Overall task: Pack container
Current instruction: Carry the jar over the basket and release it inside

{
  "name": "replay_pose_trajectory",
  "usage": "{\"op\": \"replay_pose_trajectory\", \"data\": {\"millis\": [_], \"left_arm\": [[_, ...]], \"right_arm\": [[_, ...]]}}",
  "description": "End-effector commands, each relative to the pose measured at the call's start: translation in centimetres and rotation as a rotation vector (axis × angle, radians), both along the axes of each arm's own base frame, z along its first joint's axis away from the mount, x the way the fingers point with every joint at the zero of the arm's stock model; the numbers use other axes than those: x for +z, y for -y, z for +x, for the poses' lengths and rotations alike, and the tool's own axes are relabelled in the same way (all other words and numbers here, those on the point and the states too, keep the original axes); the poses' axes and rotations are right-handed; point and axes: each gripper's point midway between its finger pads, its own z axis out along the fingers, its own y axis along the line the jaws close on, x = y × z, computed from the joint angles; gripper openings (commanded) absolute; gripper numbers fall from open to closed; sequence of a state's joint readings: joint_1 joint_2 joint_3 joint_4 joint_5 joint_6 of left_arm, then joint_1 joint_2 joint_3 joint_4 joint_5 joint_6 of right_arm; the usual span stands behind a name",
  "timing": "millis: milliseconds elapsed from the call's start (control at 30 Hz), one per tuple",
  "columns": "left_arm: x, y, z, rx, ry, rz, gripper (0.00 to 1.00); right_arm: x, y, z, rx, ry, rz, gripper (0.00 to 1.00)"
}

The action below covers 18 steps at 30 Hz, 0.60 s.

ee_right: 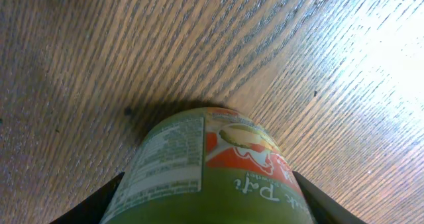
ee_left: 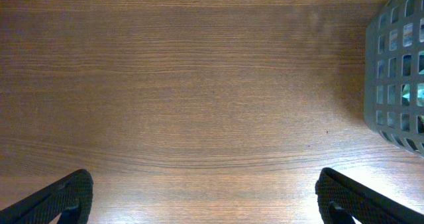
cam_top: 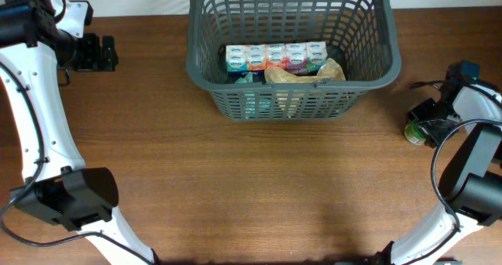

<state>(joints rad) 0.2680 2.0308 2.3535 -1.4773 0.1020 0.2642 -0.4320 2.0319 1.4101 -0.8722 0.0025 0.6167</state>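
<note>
Container (cam_top: 292, 100), a big dark grey basket with slotted walls, stands on the wooden table (cam_top: 235, 186) at the far middle, between my two arms and apart from both. Inside it, toward the far wall, I see a row of small cartons (cam_top: 274, 56) with coloured faces, a crumpled tan bag (cam_top: 307, 72) just in front of them on the right, and something teal (cam_top: 246, 78) that I cannot make out. My left gripper (cam_top: 100, 53) hangs over bare wood well off to my left of the basket. Its fingers (ee_left: 66, 197) are spread wide with nothing between them, and from that wrist only one corner of the lattice shows at the right edge. My right gripper (cam_top: 423, 122) is down at the table's right side, around a green-labelled can (ee_right: 212, 171) that rests on the wood, well apart from the basket. A finger lies close along each flank of the can, and together they grip it.
</note>
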Motion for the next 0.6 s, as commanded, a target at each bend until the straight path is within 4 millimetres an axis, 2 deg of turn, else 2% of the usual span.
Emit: {"op": "replay_pose_trajectory", "data": {"millis": [0, 67, 133, 233, 267, 300, 333, 433, 500, 533, 567], "left_arm": [[0.7, 0.1, -0.3, 0.012, 0.017, -0.014, 0.99], [0.7, 0.1, -0.3, 0.012, 0.017, -0.014, 0.99], [0.7, 0.1, -0.3, 0.012, 0.017, -0.014, 0.99], [0.7, 0.1, -0.3, 0.012, 0.017, -0.014, 0.99], [0.7, 0.1, -0.3, 0.012, 0.017, -0.014, 0.99], [0.7, 0.1, -0.3, 0.012, 0.017, -0.014, 0.99], [0.7, 0.1, -0.3, 0.012, 0.017, -0.014, 0.99], [0.7, 0.1, -0.3, 0.012, 0.017, -0.014, 0.99], [0.7, 0.1, -0.3, 0.012, 0.017, -0.014, 0.99], [0.7, 0.1, -0.3, 0.012, 0.017, -0.014, 0.99], [0.7, 0.1, -0.3, 0.012, 0.017, -0.014, 0.99]], "right_arm": [[0.3, 0.1, 0.4, 0.004, 0.004, -0.012, 0.48], [0.7, 0.2, 0.6, 0.004, 0.005, -0.013, 0.47], [2.4, 0.5, 1.3, 0.004, 0.021, -0.02, 0.46], [5.6, 1.1, 2.6, 0.025, 0.065, -0.044, 0.46], [7.5, 1.4, 3.2, 0.038, 0.088, -0.056, 0.45], [8.2, 1.5, 3.5, 0.041, 0.098, -0.062, 0.44], [10.6, 1.8, 4.0, 0.041, 0.125, -0.078, 0.43], [15.4, 2.0, 5.0, 0.07, 0.189, -0.105, 0.35], [20.0, 1.6, 5.8, 0.125, 0.265, -0.143, 0.34], [23.4, 0.7, 6.4, 0.19, 0.333, -0.167, 0.32], [25.3, 0.2, 6.6, 0.22, 0.366, -0.185, 0.3]]}}
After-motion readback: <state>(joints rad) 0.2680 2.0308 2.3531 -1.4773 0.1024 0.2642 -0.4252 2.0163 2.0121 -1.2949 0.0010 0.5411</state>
